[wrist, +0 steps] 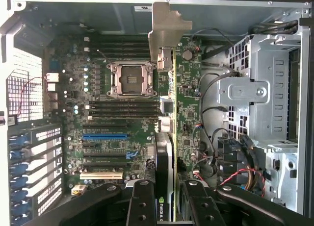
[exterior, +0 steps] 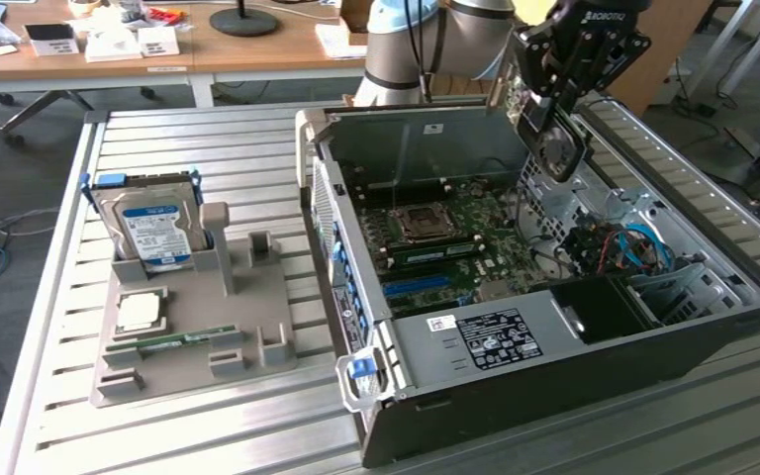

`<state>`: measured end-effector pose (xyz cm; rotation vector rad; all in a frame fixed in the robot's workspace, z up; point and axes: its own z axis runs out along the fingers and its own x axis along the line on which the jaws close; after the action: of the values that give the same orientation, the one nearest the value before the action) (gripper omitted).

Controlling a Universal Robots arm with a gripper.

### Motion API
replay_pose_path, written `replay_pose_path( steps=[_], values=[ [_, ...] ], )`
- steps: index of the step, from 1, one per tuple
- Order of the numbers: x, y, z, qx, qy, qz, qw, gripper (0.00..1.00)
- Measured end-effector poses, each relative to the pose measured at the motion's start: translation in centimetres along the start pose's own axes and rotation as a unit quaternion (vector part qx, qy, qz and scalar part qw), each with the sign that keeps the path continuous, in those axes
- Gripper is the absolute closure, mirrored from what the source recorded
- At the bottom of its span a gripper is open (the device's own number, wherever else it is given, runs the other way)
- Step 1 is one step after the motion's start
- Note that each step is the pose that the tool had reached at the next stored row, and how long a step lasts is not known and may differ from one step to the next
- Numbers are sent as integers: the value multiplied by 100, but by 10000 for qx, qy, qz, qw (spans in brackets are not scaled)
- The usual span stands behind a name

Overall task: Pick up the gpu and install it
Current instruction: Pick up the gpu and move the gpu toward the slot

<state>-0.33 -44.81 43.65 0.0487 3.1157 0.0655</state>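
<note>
And there was the black two-fingered gripper (exterior: pixel 568 84), clamped tight on the gpu (exterior: pixel 556 148), a thin flat card with a green circuit board, a dark face and a long silvery end bracket. It hung in the air over the open dark tower computer case (exterior: pixel 578 381), towards the exterior view's right, clear of the slots below.

From the wrist, the gpu (wrist: pixel 172 113) showed edge-on. It ran out from between the black fingers (wrist: pixel 142 206), with the bracket at its far end. Beneath it lay the green motherboard (wrist: pixel 98 152), and the square silver processor socket (wrist: pixel 128 79) sat just to one side of the card's line. A blue expansion slot (wrist: pixel 105 136) stood out on the board.

Away on the exterior view's left, on the slatted metal table (exterior: pixel 195 139), the grey plastic holder (exterior: pixel 268 332) kept the boxy silver hard drive with a blue-white label (exterior: pixel 153 230) upright. A narrow green memory stick (exterior: pixel 175 341) lay flat nearby.
</note>
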Motion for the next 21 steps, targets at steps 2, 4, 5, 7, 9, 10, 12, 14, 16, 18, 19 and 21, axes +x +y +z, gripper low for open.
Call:
replay_pose_path(
  steps=[2, 4, 5, 7, 9, 10, 12, 14, 16, 18, 19, 21],
  values=[
    [-29, 1, 1, 0, 0, 0, 10000, 73],
    [-58, 2, 1, 0, 0, 0, 10000, 73],
    [-74, 2, 2, 0, 0, 0, 10000, 73],
    [-103, 3, 2, 0, 0, 0, 10000, 73],
    [-136, 5, 3, 0, 0, 0, 10000, 73],
    [-152, 5, 4, 0, 0, 0, 10000, 73],
    [-183, 6, 5, 0, 0, 0, 10000, 73],
    [-216, 7, 5, 0, 0, 0, 10000, 73],
    [-248, 8, 6, 0, 0, 0, 10000, 73],
    [-280, 9, 7, 0, 0, 0, 10000, 73],
    [-296, 9, 8, 0, 0, 0, 10000, 73],
    [-327, 10, 8, 0, 0, 0, 10000, 73]
  ],
)
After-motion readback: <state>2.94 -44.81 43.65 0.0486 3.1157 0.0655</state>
